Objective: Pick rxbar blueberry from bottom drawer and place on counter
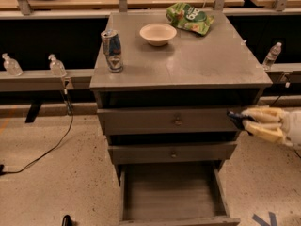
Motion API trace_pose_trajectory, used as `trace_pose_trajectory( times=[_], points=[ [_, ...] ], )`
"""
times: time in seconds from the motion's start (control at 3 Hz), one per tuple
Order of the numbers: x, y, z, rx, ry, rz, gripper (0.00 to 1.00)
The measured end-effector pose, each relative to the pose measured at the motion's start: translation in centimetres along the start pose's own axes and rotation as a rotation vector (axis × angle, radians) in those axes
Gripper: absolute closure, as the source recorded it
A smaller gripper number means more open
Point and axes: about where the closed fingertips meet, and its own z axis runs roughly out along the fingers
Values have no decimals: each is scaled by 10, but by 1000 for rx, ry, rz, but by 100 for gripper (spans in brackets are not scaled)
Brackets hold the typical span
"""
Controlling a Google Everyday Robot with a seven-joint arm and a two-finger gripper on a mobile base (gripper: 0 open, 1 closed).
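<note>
My gripper is at the right of the cabinet, level with the top drawer front and just below the counter. Its cream fingers are shut on a small dark bar, the rxbar blueberry, which sticks out leftward from the fingertips. The bottom drawer is pulled out toward me and its grey inside shows nothing in it. The two upper drawers are pushed in.
On the counter stand a drink can at the front left, a white bowl at the back middle and a green chip bag at the back right. Small bottles sit on a side rail. A cable lies on the floor.
</note>
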Motion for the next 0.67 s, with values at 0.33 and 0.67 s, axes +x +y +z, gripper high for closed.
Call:
trace_pose_trajectory(
  times=[0.33, 0.67],
  points=[
    [-36, -46, 10, -22, -9, 31, 100],
    [-58, -89, 33, -32, 5, 41, 100]
  ],
)
